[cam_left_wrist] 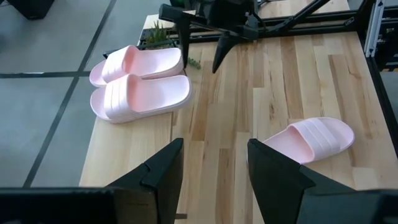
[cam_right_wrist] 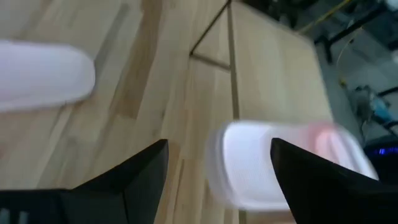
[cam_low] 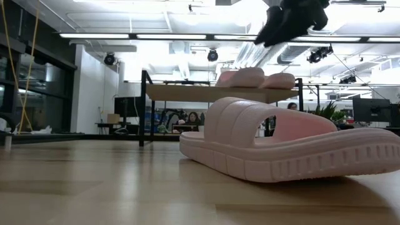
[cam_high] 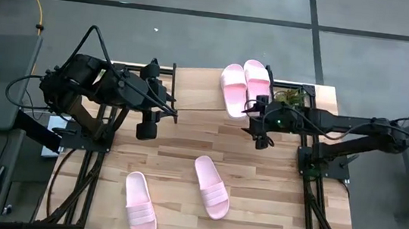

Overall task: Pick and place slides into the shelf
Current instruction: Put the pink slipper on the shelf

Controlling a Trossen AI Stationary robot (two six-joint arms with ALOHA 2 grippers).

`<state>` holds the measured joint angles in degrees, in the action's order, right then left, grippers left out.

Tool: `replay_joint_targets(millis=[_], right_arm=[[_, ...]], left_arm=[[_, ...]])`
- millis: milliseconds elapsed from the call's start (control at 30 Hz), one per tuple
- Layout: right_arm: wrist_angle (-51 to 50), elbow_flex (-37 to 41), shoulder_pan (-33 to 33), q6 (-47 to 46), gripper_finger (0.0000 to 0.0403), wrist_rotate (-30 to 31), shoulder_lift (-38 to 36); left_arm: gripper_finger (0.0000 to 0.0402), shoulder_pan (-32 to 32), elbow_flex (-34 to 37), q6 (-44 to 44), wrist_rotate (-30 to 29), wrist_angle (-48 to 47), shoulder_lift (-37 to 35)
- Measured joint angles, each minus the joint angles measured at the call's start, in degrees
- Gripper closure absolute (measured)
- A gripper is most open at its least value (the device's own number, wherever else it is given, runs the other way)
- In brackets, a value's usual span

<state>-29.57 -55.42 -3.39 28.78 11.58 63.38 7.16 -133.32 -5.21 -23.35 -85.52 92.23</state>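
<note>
**Handling Notes: Pink Rubber Slides, Two Placed, Two Remaining**

Location of parts, clock directions per the high view. Two slides [cam_high: 243, 86] lie side by side, touching, on the shelf [cam_high: 196, 89] at 12 o'clock. A third slide [cam_high: 211, 186] lies on the tabletop [cam_high: 272, 198] near 6 o'clock. The fourth slide [cam_high: 139, 204] lies at about 7 o'clock, apart from the third.

Claw state. The left gripper [cam_high: 147, 127] hangs over the table at 10 o'clock, at the shelf's front edge. Its fingers [cam_left_wrist: 163, 171] stand partly open and hold nothing. The right gripper [cam_high: 261, 138] sits at about 1 o'clock, just in front of the shelved pair, jaws partly spread and empty.

Handling judgement. Each slide appears light and made of flexible rubber or foam, so it probably yields under pressure and is not fragile. The surface looks matte, so slip risk seems low. The flat sole offers little to pinch from above. The recommended hold is the wide strap band, one finger under the arch and one outside, or across the sole at its narrow waist. Expect the free end to droop slightly when lifted
</note>
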Motion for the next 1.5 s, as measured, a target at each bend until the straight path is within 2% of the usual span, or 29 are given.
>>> replay_joint_targets(millis=[200, 400, 500, 800, 1167, 1500], right_arm=[[4.6, 0.0, 1.2, -0.6, 0.013, -3.6, 0.4], [5.0, 0.0, 1.3, -4.3, 0.013, -6.0, 1.0], [5.8, 0.0, 1.3, -5.1, 0.013, -6.5, 2.3], [8.5, 0.0, 1.6, -7.3, 0.013, -13.6, 9.1], [11.8, 0.0, 9.1, -11.9, 0.013, -12.8, 9.7], [13.2, 0.0, 18.4, -14.8, 0.013, -1.2, 9.7]], left_arm=[[0.0241, 0.0, 0.0, 0.0, 0.0, 0.0, 0.0], [0.024, 0.0, 0.0, 0.0, -0.2, -0.5, 0.0], [0.024, 0.0, 0.0, 0.0, -0.2, -0.9, 0.1], [0.024, 0.0, 0.1, -1.3, -0.2, -4.7, 2.1], [0.024, 0.0, 3.5, -0.6, -0.2, -4.5, 2.6], [0.024, 0.0, 6.0, 0.9, -1.1, 0.9, 2.6]])
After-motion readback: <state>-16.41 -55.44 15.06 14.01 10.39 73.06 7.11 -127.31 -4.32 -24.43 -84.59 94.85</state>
